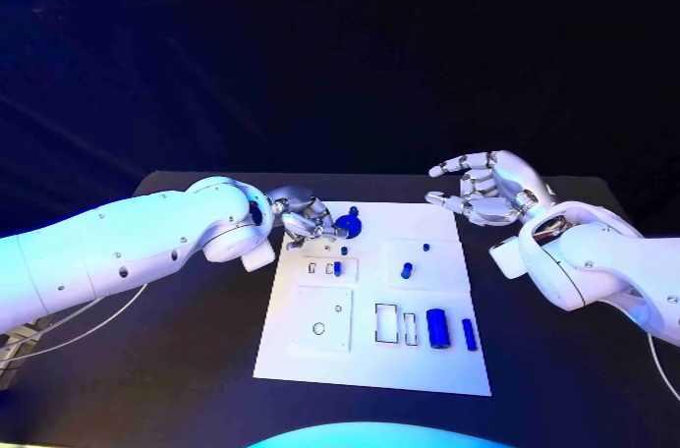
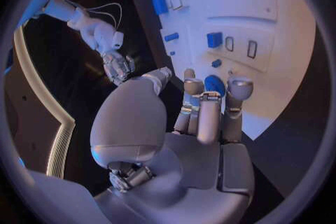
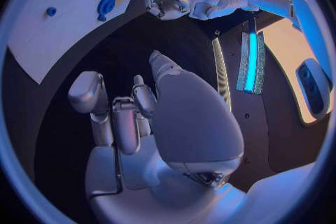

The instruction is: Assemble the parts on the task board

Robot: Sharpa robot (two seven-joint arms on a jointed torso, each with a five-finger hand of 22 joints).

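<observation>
The white task board (image 1: 371, 360) lies in the middle of the black table. A round blue part (image 1: 347, 224) stands at its far left corner. My left hand (image 1: 302, 218) is right beside it, fingertips (image 2: 239, 87) higher than the round blue part (image 2: 214, 84), thumb held apart. Small blue parts (image 1: 407, 269) sit mid-board. A blue cylinder (image 1: 436, 328) and a blue bar (image 1: 469, 334) lie at the near right. My right hand (image 1: 481, 188) hovers past the far right corner, fingers bent, holding nothing.
Rectangular slots (image 1: 385, 322) and a round hole (image 1: 319, 328) mark the board's near half. Bare black table (image 1: 170, 369) lies to either side of the board. A cable (image 1: 85, 315) runs under my left arm.
</observation>
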